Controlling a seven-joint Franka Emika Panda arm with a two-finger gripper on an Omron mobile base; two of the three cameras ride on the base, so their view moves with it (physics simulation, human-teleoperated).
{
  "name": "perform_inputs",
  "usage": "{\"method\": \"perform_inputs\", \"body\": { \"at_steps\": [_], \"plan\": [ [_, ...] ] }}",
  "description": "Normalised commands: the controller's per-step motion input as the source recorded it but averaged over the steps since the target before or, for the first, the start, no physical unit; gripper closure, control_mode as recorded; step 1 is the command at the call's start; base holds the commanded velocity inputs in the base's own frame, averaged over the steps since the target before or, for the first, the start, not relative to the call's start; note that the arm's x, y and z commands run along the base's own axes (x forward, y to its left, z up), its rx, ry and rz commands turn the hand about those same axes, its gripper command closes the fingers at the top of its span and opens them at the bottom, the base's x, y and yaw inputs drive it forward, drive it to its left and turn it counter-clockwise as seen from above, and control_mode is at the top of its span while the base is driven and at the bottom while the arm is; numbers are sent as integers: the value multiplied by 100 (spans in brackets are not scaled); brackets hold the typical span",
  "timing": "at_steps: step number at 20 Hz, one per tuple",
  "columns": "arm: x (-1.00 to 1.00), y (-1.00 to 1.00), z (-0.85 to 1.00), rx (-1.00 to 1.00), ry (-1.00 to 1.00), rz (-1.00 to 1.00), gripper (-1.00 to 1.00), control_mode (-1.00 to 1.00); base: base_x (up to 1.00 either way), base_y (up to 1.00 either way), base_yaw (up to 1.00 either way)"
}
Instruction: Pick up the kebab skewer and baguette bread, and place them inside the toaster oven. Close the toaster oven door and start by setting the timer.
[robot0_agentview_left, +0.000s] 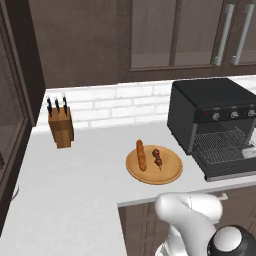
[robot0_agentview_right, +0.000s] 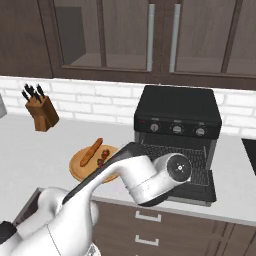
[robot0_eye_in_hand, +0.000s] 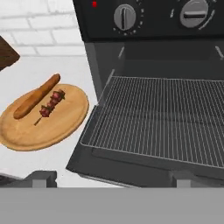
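Fingertips of the gripper poked up at the bottom of the hand view, two small dark stubs sitting wide apart with nothing between them, so the jaws were spread and empty. Just past them the toaster oven door, a dark flap as wide as the oven, lay folded down flat. Behind that was the wire rack, bare and pulled out forward over the door.

Off beside the oven, on the white counter, sat the round tan wooden plate. Both food items were on it, lying side by side: the kebab skewer, a thin stick with small dark red and brown meat chunks, and right next to it the baguette bread, a small orange-brown loaf with rounded ends, on the side away from the oven. Looked close, but there was a gap between them.

Further back stood the boxy black toaster oven with its row of silver-black knobs across the front, above the opening. Well off to the side, by the white brick backsplash, was a wooden knife block with dark handles sticking out, and dark brown cabinets with long silver handles hung above it all.
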Motion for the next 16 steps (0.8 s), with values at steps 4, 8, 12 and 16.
{"method": "perform_inputs", "body": {
  "at_steps": [4,8,12,16],
  "plan": [
    [-66,99,32,0,9,-5,-100,-100,0,0,0],
    [-9,100,33,0,27,-9,-100,-100,0,0,0],
    [16,100,8,-3,28,-7,-100,-100,0,0,0],
    [53,100,-1,-2,9,-2,-100,-100,0,0,0]
  ]
}}
